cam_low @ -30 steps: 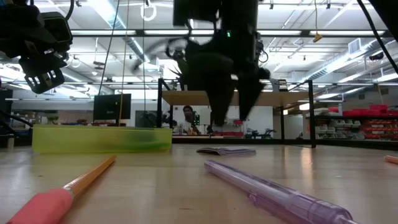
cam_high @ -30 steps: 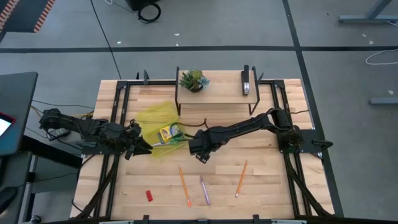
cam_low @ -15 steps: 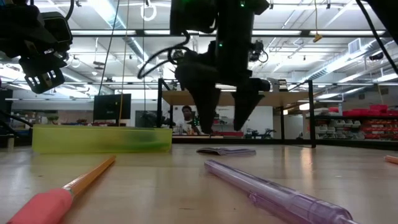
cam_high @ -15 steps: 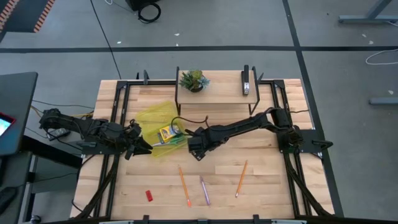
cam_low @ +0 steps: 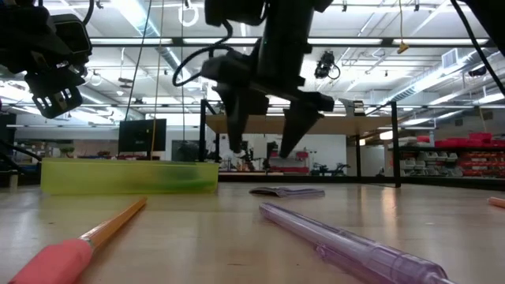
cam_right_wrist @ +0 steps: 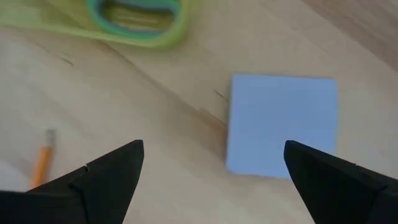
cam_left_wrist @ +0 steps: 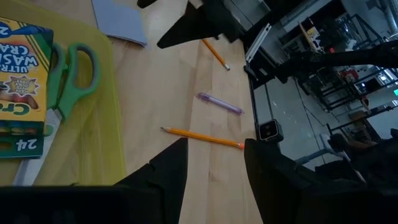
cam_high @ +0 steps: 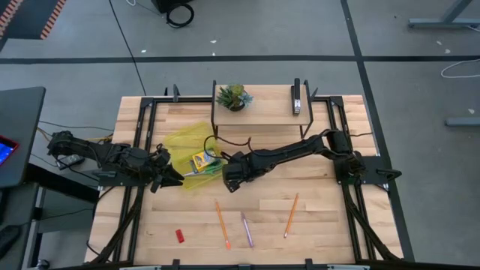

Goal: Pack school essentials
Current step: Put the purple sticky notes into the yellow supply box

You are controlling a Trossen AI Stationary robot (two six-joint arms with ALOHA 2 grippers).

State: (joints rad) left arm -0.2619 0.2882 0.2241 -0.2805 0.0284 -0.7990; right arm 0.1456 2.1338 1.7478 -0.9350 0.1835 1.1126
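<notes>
Over the last second the right gripper (cam_high: 227, 184) has slid toward the tabletop's left edge, jaws spread wide and empty, and now hovers above the pale blue square notepad (cam_right_wrist: 283, 124) beside the translucent yellow-green pouch (cam_high: 185, 139). Picking up that notepad looks like the next step. Meanwhile the left gripper (cam_high: 174, 178) rests at the pouch's near edge, fingers parted, holding nothing visible.

Two orange pencils (cam_high: 221, 222) (cam_high: 291, 214), one purple pen (cam_high: 247, 229), one red eraser (cam_high: 180, 235), one crayon box (cam_high: 199, 160), one scissors (cam_left_wrist: 69, 74), one blue notepad (cam_right_wrist: 282, 124).
</notes>
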